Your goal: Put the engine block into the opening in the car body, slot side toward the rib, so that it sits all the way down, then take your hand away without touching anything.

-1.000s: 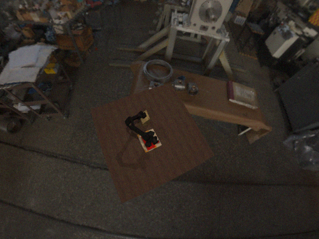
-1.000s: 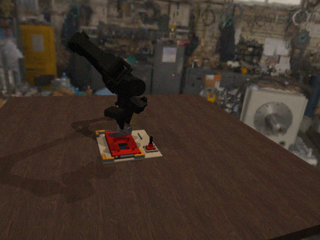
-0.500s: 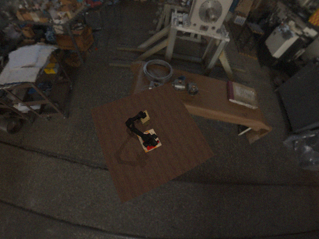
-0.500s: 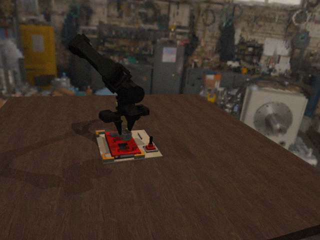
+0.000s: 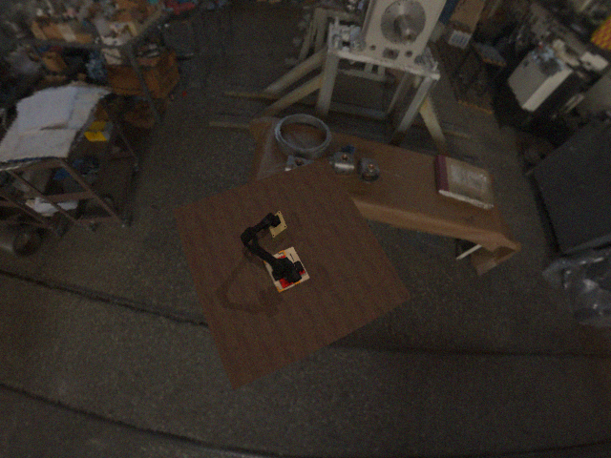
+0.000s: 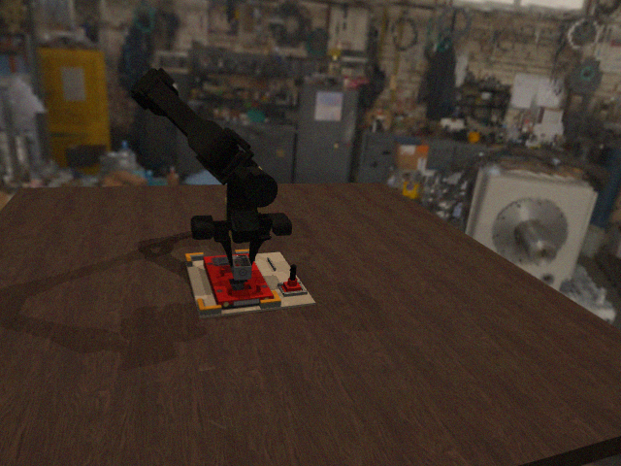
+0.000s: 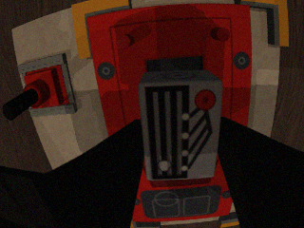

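My gripper (image 6: 242,261) (image 7: 180,126) is shut on the grey engine block (image 6: 242,271) (image 7: 163,173), one finger on each side. The block's striped face with a red disc faces the wrist camera. The block is held upright above the red car body (image 6: 218,284) (image 7: 104,97). The dark opening (image 7: 174,64) (image 6: 238,283) in the body shows partly beyond the block in the wrist view, so the block is not seated. The block hides the rest of the opening. Its slot side and the rib cannot be made out.
The car body lies on a pale board (image 6: 198,282) (image 7: 45,35) between yellow and grey corner brackets (image 6: 208,307) (image 7: 82,30). A red part with an upright black stick (image 6: 292,277) (image 7: 21,104) stands beside the body. A yellowish plate (image 5: 279,228) lies near the arm's base.
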Tool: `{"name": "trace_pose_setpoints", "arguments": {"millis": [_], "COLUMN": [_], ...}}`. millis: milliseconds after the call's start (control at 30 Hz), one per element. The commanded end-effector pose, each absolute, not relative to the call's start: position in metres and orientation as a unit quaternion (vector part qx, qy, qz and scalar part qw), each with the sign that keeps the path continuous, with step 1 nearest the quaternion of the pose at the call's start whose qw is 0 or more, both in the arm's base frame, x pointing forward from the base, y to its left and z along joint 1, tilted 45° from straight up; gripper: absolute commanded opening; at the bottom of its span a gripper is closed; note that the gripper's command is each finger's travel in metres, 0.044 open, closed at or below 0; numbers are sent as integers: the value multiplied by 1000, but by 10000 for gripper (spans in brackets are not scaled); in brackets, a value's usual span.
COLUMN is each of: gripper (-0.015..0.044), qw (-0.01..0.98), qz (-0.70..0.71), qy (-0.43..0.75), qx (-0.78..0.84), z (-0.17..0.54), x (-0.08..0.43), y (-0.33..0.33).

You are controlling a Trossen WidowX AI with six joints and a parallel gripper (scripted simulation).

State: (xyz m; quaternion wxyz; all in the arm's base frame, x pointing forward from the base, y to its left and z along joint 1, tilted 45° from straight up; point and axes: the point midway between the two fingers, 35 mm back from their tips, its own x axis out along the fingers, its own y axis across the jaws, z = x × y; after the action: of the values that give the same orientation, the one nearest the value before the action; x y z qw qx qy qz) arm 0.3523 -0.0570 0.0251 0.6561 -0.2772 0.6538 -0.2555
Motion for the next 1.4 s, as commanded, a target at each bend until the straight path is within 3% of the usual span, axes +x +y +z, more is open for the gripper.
{"name": "trace_pose_setpoints", "arguments": {"millis": [0,667,1133,1367], "gripper": [159,159,159,159], "qw": [663,621,672,669], "qz": [-272,-182,-295,-287], "qy": [646,676,635,639], "qx": [-264,-352,-240,-249], "z": [26,28,28,28], "x": [353,354,354,354], "y": [-58,-58,-58,-58]}}
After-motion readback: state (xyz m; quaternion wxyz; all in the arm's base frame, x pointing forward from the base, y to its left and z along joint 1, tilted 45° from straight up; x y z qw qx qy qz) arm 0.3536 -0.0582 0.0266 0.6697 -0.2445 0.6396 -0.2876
